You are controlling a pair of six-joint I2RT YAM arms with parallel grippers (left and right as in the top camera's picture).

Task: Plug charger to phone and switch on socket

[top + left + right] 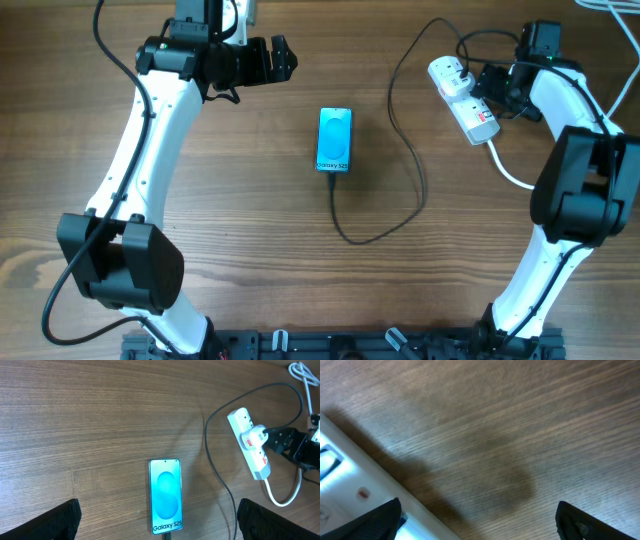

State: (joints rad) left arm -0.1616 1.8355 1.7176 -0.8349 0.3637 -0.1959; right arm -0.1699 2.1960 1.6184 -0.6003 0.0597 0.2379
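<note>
The phone [334, 139] lies flat mid-table with its teal screen up; it also shows in the left wrist view [166, 496]. The charger's black cable [415, 165] is plugged into the phone's near end and loops right and back to a white adapter [455, 75] seated in the socket [470, 108]. The socket also shows in the left wrist view [252, 447] and at the right wrist view's left edge [340, 477]. My left gripper [283, 58] is open and empty, up left of the phone. My right gripper [493, 88] is open, close beside the socket's right side.
The socket's thick white cord [510, 170] curves off under the right arm. The same white cord [600, 8] lies at the back right corner. Bare wooden table [250, 220] surrounds the phone.
</note>
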